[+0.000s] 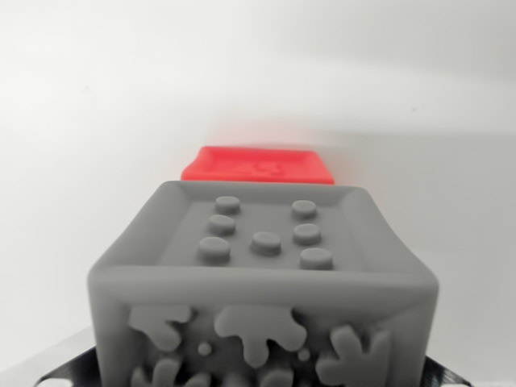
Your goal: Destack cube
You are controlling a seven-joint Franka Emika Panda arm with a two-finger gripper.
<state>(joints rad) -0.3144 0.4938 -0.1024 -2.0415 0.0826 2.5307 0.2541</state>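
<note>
While the grey cube [264, 282] fills the lower half of my wrist view, close under the camera, its top face shows seven raised round studs inside a raised rim, and its near face carries splash-like relief shapes. Behind it, partly hidden by the grey cube's far edge, lies a red cube [258, 165]; only its top face shows, with a faint embossed mark I cannot read. Whether the two touch, I cannot tell. Around them spreads a pale, bare tabletop [97, 121]. Dark slivers sit at the bottom corners, cut off by the frame. My pincer's fingers are not clearly in sight, so I cannot tell its opening.
</note>
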